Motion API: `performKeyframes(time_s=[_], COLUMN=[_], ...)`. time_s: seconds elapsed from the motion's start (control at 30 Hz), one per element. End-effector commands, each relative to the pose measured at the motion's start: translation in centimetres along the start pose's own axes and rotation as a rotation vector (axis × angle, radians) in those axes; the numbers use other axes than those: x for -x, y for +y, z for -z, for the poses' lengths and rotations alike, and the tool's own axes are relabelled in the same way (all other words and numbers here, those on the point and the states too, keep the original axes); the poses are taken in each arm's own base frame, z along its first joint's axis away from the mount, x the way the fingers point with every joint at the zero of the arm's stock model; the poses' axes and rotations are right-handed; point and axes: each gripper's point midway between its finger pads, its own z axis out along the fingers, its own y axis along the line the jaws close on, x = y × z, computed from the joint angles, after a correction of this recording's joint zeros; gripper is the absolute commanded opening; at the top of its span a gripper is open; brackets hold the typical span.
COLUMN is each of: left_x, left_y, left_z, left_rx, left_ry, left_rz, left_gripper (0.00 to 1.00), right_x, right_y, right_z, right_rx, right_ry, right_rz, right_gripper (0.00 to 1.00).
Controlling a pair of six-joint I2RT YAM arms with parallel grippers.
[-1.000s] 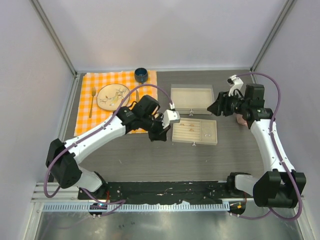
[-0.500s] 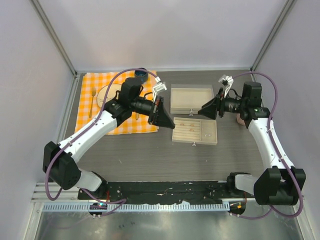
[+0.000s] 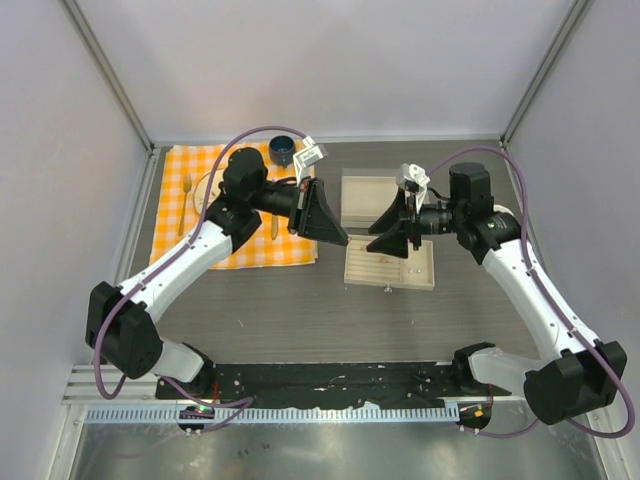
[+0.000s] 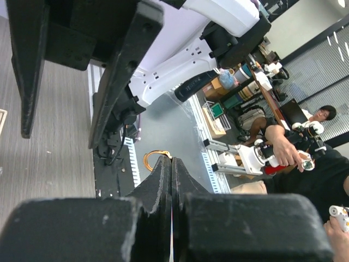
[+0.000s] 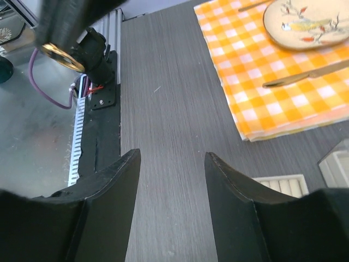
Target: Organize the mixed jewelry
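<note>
Grey wood-grain tabletop [image 3: 290, 310] fills the white-walled booth I am working in. My left jaws are clenched, the black fingertips [image 4: 163, 172] pressed flat together. They pinch a thin gold ring [image 4: 152, 159] by its edge, with most of the loop standing out to one side of the tips. My right wrist camera shows the same ring hanging under the left finger's dark tip, clear of the surface.

From overhead, the left arm [image 3: 190, 265] holds those tips aloft by the left edge of a flat beige tray with ridged slots [image 3: 415, 272]. That puts them between the tray and an orange-and-white checked cloth [image 3: 225, 250].

My right jaws are released. The two black fingers [image 5: 109, 207] stand apart with only tabletop showing between them. They point toward the left arm from above the ridged tray. I cannot make out from overhead whether other jewellery lies in its slots.

Just behind that tray sits a deeper beige box tray [image 3: 362, 190].

On the cloth lies a round cream plate painted with a bird and twigs [image 5: 305, 22]. A metal table knife [image 5: 294, 79] is beside it and a slim fork [image 3: 186, 200] is on its other side. A dark blue cup [image 3: 283, 152] stands at the cloth's far corner.
</note>
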Motion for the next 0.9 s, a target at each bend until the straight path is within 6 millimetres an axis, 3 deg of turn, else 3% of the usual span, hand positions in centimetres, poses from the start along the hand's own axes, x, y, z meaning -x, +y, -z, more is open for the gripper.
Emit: performKeyframes(time_s=[0.0,0.17,0.37,0.87], left_x=[-0.2,-0.7,-0.9,-1.1], left_y=[-0.7,-0.5,-0.6,-0.6], left_z=[0.3,0.4,0.4,0.4], left_rx=[-0.043,-0.042,-0.042,-0.042], left_ry=[0.018,0.021,0.021,0.023], left_rz=[-0.005,0.005,0.007,0.010], left_gripper=[0.00,0.00,0.00,0.00], right_x=[4.4,6.2,6.9,7.3], right_y=[1.8,2.5,3.2,4.8], right_z=[0.5,-0.1,-1.4,-2.5], right_rx=[0.033,0.065,0.101,0.161], right_ry=[-0.074,-0.095,-0.094,-0.089], right_rz=[0.191,0.234,0.259,0.272], right_gripper=[0.56,0.56,0.55,0.52])
